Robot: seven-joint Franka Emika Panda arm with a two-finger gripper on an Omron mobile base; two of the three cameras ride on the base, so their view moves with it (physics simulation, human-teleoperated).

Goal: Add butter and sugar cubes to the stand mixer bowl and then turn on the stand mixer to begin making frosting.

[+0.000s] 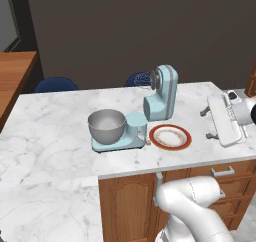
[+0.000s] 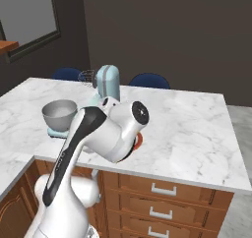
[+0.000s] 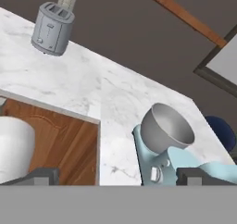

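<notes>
careful now, your tool (image 3: 118, 177) hangs wide open and empty beside the counter (image 1: 60, 111), so swinging toward the stand mixer bowl (image 1: 106, 125) on the stand mixer (image 1: 161, 93) base could clip its rim.

Bowl (image 1: 106, 125) on mixer (image 1: 145, 111) base, plate (image 1: 171, 136) beside.

Marble counter (image 1: 60, 111): stand mixer (image 1: 145, 111), plate (image 1: 171, 136), toaster (image 3: 52, 28)

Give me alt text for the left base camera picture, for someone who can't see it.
A light blue stand mixer, head tilted back, stands on a white marble counter with an empty grey metal bowl on its base. A red-rimmed white plate lies just right of the base, and the robot's white arm reaches in from the right.
</notes>
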